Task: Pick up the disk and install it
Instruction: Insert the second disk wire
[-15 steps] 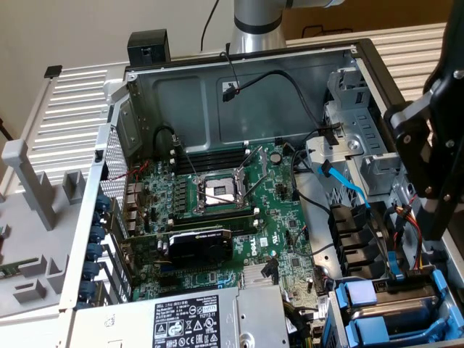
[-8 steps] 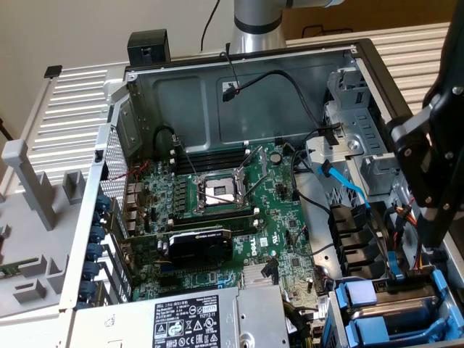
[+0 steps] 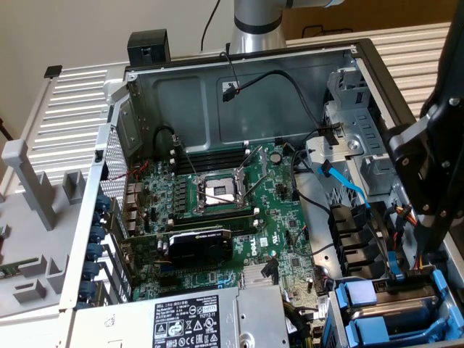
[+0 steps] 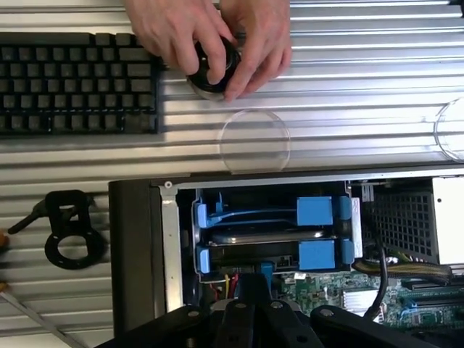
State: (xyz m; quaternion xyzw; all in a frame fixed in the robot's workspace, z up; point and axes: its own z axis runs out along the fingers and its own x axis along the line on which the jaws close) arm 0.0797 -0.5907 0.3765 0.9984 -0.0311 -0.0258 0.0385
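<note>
claw point(image 4: 254, 308): fingers drawn fully together, nothing between them; hung just above the drive bay at the case's edge.
disk point(image 4: 264, 238): sat in the drive cage point(image 4: 181, 239) at the case corner, grey metal showing between the blue carrier point(image 4: 317, 212) rails. In the exterior view it was at the lower corner on that view's right point(image 3: 395, 308), under the dark arm point(image 3: 428, 167).
seating: looked slotted in, carrier tabs near flush with the cage front; can't tell if it was latched.
cables: blue SATA lead point(image 3: 346, 187) ran down toward the bay; red and yellow wires point(image 4: 226, 283) sat just beside the claw tips.
case: side panel off, motherboard point(image 3: 232, 210) and power supply point(image 3: 181, 319) exposed.
bench point(image 4: 362, 101): ribbed metal; keyboard point(image 4: 76, 80) and a black clamp part point(image 4: 69, 232) on it.
person: hands point(image 4: 210, 40) held a small round black object over the bench, well apart from the bay.
doing it well: my read is to push square along the rails with the closed tips on the carrier, not the bare drive, and keep off the wires. Press evenly on both blue tabs so it doesn't cock in the cage.
risk: snagged wiring, or a carrier left half-seated.
</note>
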